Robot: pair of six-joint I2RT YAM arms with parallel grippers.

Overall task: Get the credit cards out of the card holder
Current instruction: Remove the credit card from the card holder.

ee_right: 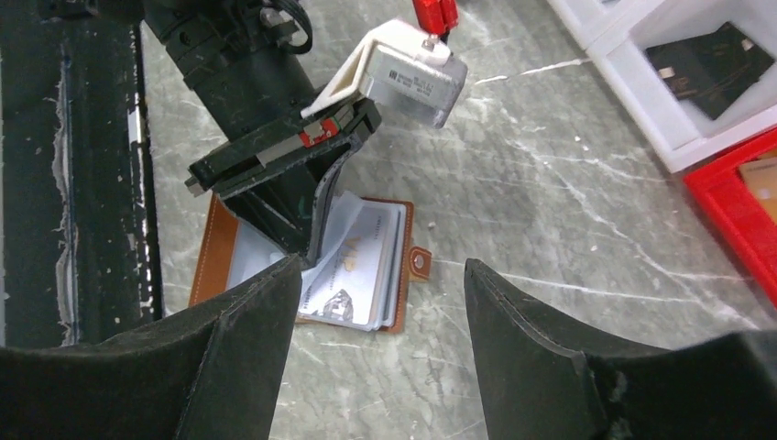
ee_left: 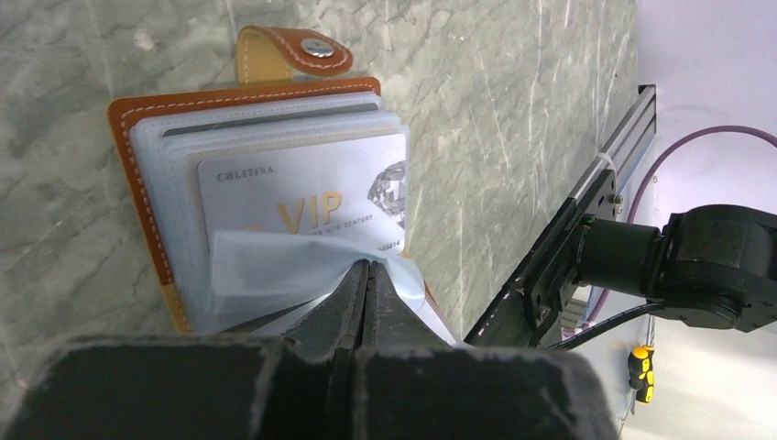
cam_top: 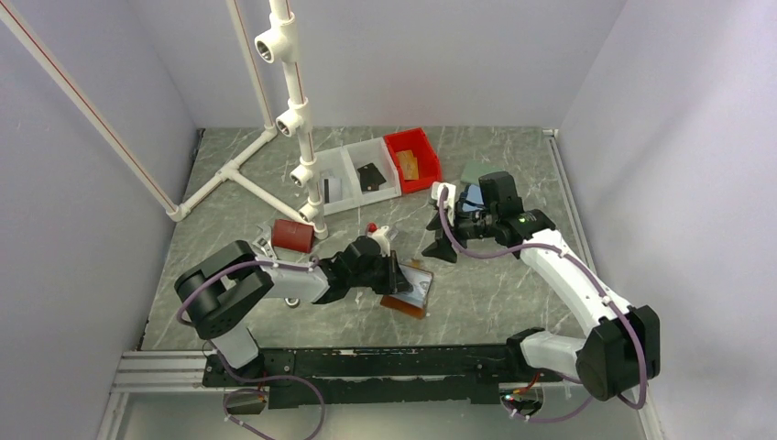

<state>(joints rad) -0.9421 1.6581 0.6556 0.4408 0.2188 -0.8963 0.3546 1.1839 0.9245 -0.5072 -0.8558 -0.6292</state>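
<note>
The brown leather card holder [cam_top: 410, 295] lies open on the marble table, its strap with a snap [ee_left: 316, 48] pointing away. A pale grey credit card marked VIP [ee_left: 311, 197] sits in the top clear sleeve, over a stack of further sleeves. My left gripper [ee_left: 367, 268] is shut on the edge of a clear plastic sleeve [ee_left: 270, 270] and lifts it off the card. In the right wrist view the card holder [ee_right: 217, 246] lies ahead and to the left. My right gripper [ee_right: 382, 266] hangs open and empty above the table, just right of the holder.
White bins [cam_top: 353, 174] and a red bin [cam_top: 412, 156] stand at the back. A dark red box [cam_top: 293, 236] sits beside a white pipe frame [cam_top: 293, 110]. A blue case [cam_top: 472, 197] lies behind my right gripper. A black rail [cam_top: 366, 362] runs along the near edge.
</note>
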